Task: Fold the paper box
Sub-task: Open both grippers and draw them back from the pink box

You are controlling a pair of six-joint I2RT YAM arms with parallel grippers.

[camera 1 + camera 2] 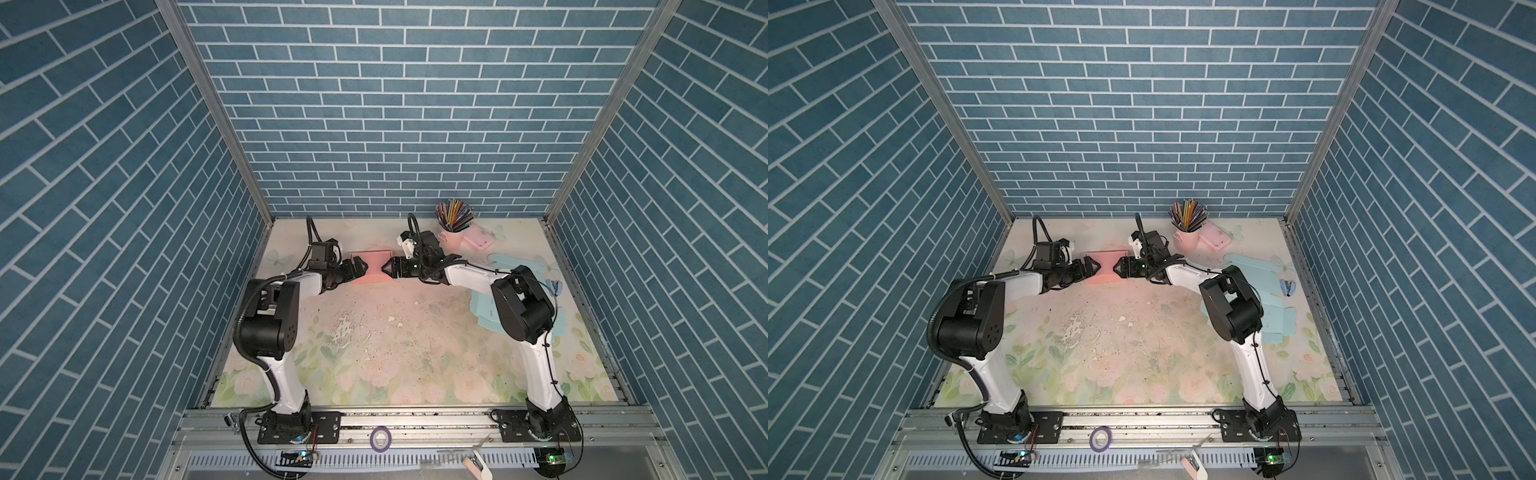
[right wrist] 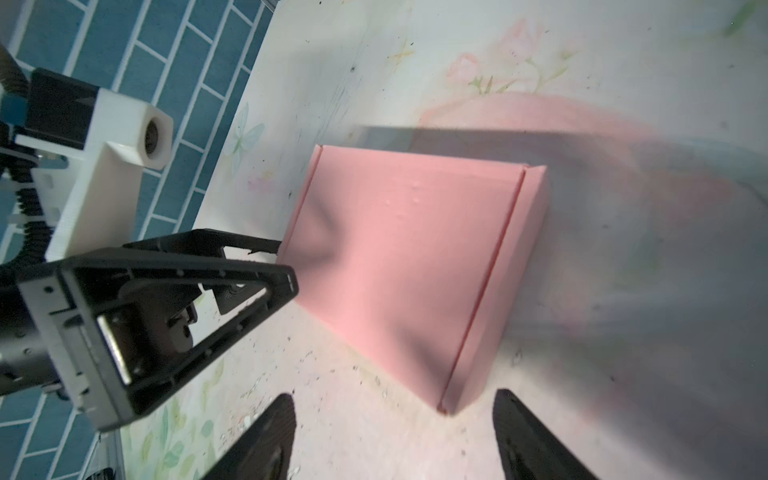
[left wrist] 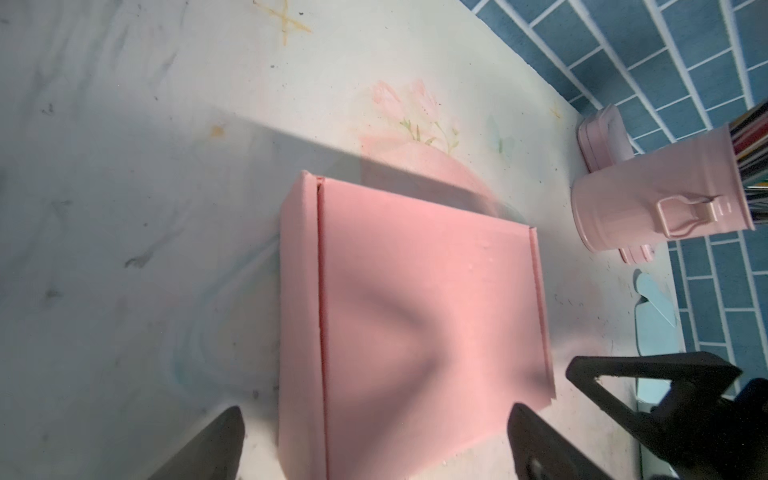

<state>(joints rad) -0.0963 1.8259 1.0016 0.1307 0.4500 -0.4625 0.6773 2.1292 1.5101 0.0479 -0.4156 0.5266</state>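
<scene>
The pink paper box (image 1: pixel 372 268) (image 1: pixel 1105 268) lies flat on the table at the back centre, with its lid down and a seam along one side (image 3: pixel 415 291) (image 2: pixel 407 257). My left gripper (image 1: pixel 360 269) (image 1: pixel 1093 269) stands open at the box's left edge. In the left wrist view its fingers (image 3: pixel 376 411) spread wider than the box end and do not press on it. My right gripper (image 1: pixel 388 268) (image 1: pixel 1120 267) stands open at the right edge. A box corner lies just ahead of its spread fingers (image 2: pixel 393 397), and nothing is held.
A pink cup of coloured pencils (image 1: pixel 453 237) and a flat pink case (image 1: pixel 480 241) stand at the back right. Light blue paper sheets (image 1: pixel 484 309) lie under the right arm, with a small blue stapler (image 1: pixel 555 286) near the right wall. A purple tape roll (image 1: pixel 381 438) sits on the front rail.
</scene>
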